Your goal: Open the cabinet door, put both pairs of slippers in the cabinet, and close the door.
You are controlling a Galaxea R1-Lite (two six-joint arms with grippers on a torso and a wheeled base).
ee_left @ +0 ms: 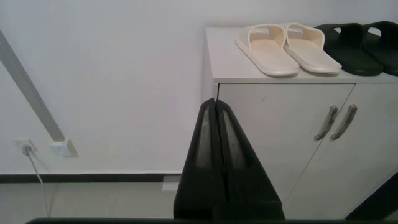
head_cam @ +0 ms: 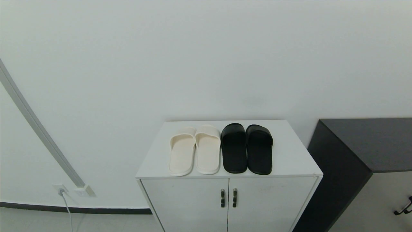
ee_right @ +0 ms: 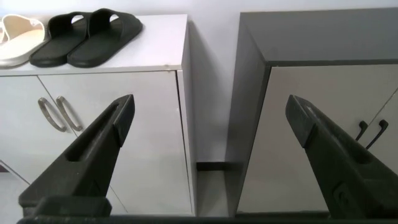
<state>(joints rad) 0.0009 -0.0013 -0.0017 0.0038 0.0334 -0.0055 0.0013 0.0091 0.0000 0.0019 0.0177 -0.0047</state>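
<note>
- Smooth white cabinet (head_cam: 293,158), doors closed, curved metal handles (head_cam: 222,197).
- On top: moulded cream slippers (head_cam: 194,149) beside matte black slippers (head_cam: 247,149).
- Left gripper (ee_left: 214,102) pinched together, empty; right gripper (ee_right: 210,102) spread wide.

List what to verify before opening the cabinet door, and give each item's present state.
1. Cabinet doors both shut, handles unobstructed: ok.
2. White slippers lying flat on the cabinet top: ok.
3. Black slippers beside them on the same top: ok.
4. Right gripper open and empty: ok.
5. Left gripper shut and empty, so it would have to open to take a handle: not ok.
6. Free room behind the doors: cannot tell.
</note>
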